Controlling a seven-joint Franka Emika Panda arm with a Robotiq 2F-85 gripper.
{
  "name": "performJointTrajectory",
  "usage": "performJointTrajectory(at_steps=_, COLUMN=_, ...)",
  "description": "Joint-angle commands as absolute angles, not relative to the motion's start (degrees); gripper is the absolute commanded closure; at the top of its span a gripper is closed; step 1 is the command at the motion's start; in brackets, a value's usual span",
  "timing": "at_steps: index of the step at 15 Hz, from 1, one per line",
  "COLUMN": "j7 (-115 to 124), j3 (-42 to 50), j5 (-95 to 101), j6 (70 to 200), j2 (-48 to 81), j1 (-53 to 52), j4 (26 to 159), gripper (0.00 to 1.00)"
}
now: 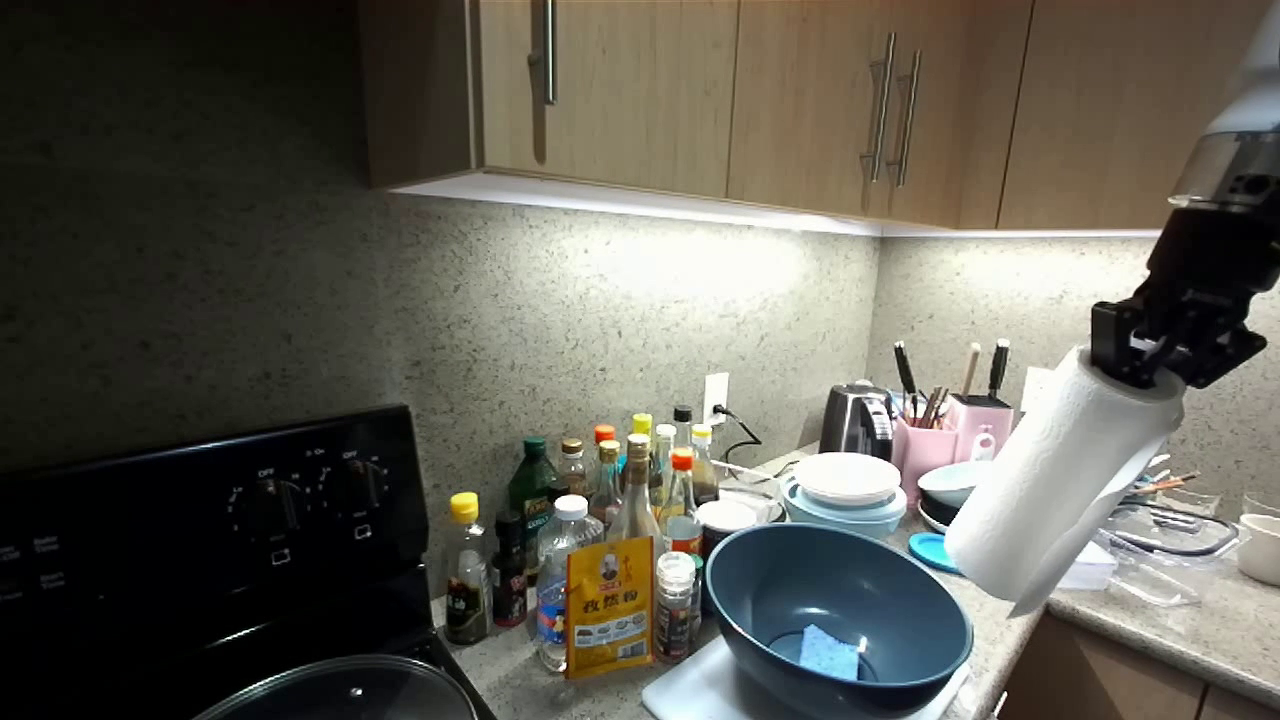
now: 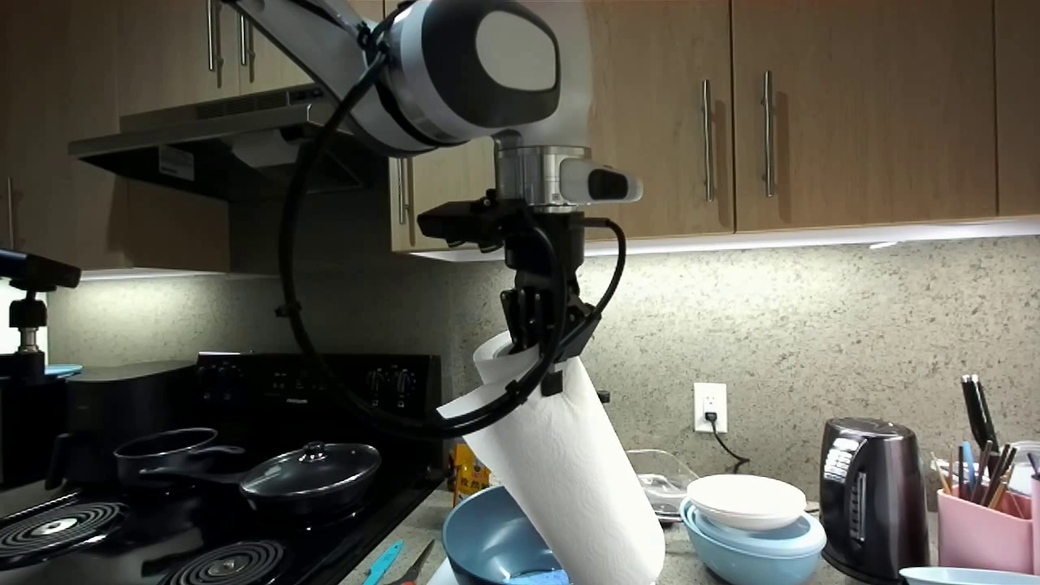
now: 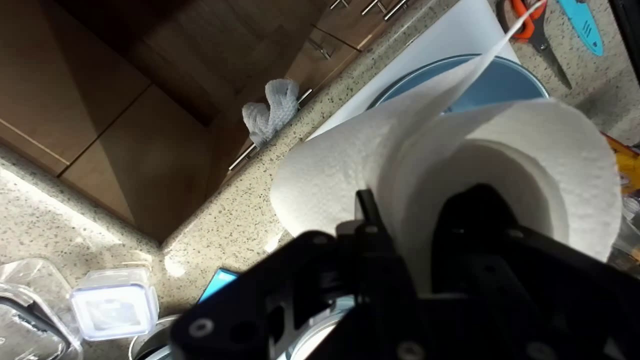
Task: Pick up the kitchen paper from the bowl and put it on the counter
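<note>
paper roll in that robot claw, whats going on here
A robot arm has its claw closed on the wall of the paper roll, one finger inside its hollow core, and holds it tilted in the air. The bowl has a blue sponge inside. The roll is not yet down on the counter.

Wood-toned cabinets (image 1: pixel 610 100) above a lit, speckled wall (image 1: pixel 570 320)

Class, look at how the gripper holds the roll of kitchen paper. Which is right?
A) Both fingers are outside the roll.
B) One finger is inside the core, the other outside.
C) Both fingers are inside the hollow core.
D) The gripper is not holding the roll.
B: in the wrist view, one finger of the gripper reaches into the hollow core of the kitchen paper, while its other finger lies along the outside.
</note>
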State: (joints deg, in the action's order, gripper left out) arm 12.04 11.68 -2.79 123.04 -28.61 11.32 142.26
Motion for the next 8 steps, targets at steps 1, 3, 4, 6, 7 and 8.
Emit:
performJointTrajectory(at_steps=1, j7=10.2, j3=12.1, j5=-4.6, j6=119.8, j2=-26.3, j1=12.0, j4=139.1, gripper=0.97)
performJointTrajectory(at_steps=3, j7=9.2, j3=12.8, j5=-5.4, j6=118.1, j2=-25.4, j1=11.6, j4=137.9, gripper=0.97)
performJointTrajectory(at_steps=4, j7=8.5, j3=13.3, j5=-6.1, j6=117.3, j2=-25.1, j1=11.3, j4=137.4, gripper=0.97)
performJointTrajectory(at_steps=6, j7=5.7, j3=14.7, j5=-8.5, j6=115.2, j2=-23.9, j1=10.8, j4=136.0, gripper=0.97)
performJointTrajectory(at_steps=7, j7=4.5, j3=15.2, j5=-9.4, j6=114.4, j2=-23.4, j1=10.7, j4=135.4, gripper=0.97)
performJointTrajectory(at_steps=8, j7=3.8, j3=15.5, j5=-10.0, j6=113.4, j2=-22.8, j1=10.9, j4=134.8, gripper=0.97)
